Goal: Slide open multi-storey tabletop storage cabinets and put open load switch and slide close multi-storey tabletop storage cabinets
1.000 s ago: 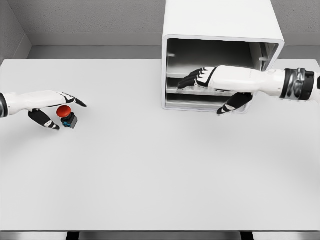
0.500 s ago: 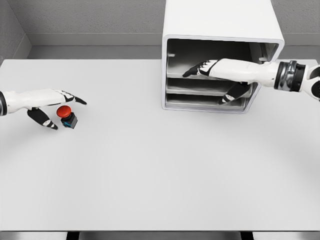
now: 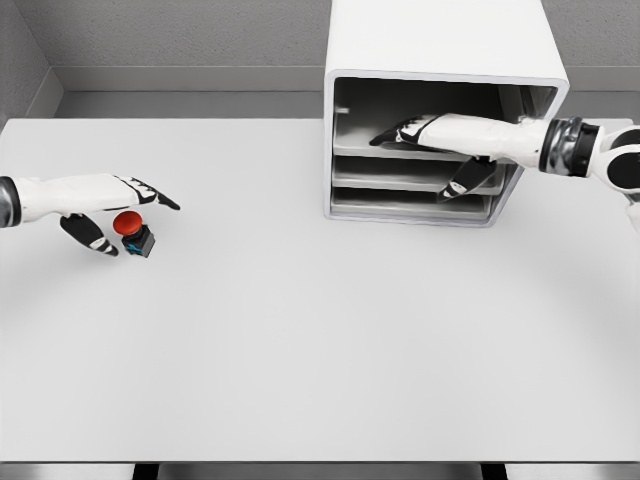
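**Switch beside the left hand, right hand inside the cabinet**

The load switch [image 3: 133, 232], red-capped on a dark base, lay on the white table [image 3: 320, 340] near its left edge, well apart from the storage cabinet [image 3: 440, 60]. It sat between the thumb and the extended fingers of the left hand [image 3: 110, 212], which were spread apart and not clamped on it. The left arm lay level, pointing right. The right hand [image 3: 430, 145] reached into the cabinet's open front at the upper shelf, fingers stretched leftward, thumb hanging below, holding nothing.
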`<state>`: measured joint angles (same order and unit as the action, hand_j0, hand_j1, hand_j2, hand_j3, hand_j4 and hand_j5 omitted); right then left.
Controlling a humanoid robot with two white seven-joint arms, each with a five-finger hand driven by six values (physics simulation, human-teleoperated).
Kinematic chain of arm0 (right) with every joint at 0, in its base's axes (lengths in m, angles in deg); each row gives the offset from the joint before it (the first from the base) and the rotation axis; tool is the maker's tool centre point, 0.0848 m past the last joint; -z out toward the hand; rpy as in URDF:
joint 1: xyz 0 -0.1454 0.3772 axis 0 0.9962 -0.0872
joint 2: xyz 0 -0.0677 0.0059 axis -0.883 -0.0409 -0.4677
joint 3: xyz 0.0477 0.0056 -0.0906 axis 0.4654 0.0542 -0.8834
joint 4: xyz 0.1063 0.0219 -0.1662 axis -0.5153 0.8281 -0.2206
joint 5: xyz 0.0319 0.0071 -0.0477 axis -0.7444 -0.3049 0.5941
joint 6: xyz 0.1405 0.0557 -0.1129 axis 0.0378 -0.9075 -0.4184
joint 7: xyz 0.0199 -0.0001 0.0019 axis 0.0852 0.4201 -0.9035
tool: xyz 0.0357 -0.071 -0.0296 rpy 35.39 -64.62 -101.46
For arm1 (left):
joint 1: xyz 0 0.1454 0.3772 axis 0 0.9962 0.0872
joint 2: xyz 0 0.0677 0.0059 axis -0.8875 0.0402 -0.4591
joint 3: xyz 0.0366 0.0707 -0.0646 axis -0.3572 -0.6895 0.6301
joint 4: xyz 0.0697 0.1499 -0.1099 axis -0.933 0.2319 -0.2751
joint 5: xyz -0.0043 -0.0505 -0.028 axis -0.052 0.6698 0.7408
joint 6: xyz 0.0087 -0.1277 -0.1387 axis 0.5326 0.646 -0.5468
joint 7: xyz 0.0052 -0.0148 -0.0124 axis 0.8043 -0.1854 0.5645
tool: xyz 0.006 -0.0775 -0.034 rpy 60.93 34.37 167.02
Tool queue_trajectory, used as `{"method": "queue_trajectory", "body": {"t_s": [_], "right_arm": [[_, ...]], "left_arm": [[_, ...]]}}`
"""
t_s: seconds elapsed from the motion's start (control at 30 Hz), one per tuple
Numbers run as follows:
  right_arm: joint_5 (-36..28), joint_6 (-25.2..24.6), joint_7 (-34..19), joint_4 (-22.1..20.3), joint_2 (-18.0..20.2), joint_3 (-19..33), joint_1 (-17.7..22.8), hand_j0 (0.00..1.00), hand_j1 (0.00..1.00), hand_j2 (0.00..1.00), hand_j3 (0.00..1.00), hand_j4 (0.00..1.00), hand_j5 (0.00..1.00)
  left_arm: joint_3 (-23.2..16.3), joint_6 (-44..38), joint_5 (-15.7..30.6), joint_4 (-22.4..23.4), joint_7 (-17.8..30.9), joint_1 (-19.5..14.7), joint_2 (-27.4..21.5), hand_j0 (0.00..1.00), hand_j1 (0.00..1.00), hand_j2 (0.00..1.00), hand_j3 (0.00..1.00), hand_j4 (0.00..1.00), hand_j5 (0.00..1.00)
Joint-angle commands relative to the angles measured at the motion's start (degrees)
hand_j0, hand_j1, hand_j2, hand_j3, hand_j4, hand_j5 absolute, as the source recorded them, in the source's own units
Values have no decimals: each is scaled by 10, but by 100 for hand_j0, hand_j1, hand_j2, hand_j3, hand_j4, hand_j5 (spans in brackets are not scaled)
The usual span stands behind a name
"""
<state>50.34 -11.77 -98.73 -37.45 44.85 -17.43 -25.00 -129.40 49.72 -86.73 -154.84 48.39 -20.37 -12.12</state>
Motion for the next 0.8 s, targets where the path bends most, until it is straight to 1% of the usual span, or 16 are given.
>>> {"method": "queue_trajectory", "body": {"t_s": [0.0,0.07,0.27,0.3,0.4,0.5,0.53,0.6,0.77], "right_arm": [[0,0,-1,2,-5,-1,1,100,100,100,100,100,100],[12,0,-1,3,-5,0,4,100,100,100,100,100,100],[16,0,-1,0,-3,-1,9,100,100,100,100,100,100],[16,0,-1,0,-3,-1,9,100,100,100,100,100,100],[16,0,-1,-3,-1,0,11,100,100,100,100,100,100],[17,0,-1,-5,-1,0,15,100,100,100,100,100,100],[17,0,-1,-5,-1,0,15,100,100,100,100,100,100],[16,0,-1,-5,-3,0,16,100,100,100,100,100,100],[17,0,-1,-8,-5,0,20,100,100,100,100,100,100]], "left_arm": [[1,-1,3,-3,0,0,-1,85,85,85,85,85,85],[1,-1,3,-3,0,0,-6,85,85,85,85,85,85],[-1,-1,2,-5,1,2,-10,85,85,85,85,85,85],[-1,-1,2,-9,1,2,-10,82,82,82,82,82,82],[-1,-1,3,-16,1,3,-11,81,81,81,81,81,81],[-2,-1,3,-16,1,3,-12,76,76,76,76,76,76],[-2,-1,3,-16,1,4,-12,76,76,76,76,76,76],[-13,-1,2,-16,1,3,-12,73,73,73,73,73,73],[-14,-1,3,-15,1,3,-18,66,66,66,66,66,66]]}}
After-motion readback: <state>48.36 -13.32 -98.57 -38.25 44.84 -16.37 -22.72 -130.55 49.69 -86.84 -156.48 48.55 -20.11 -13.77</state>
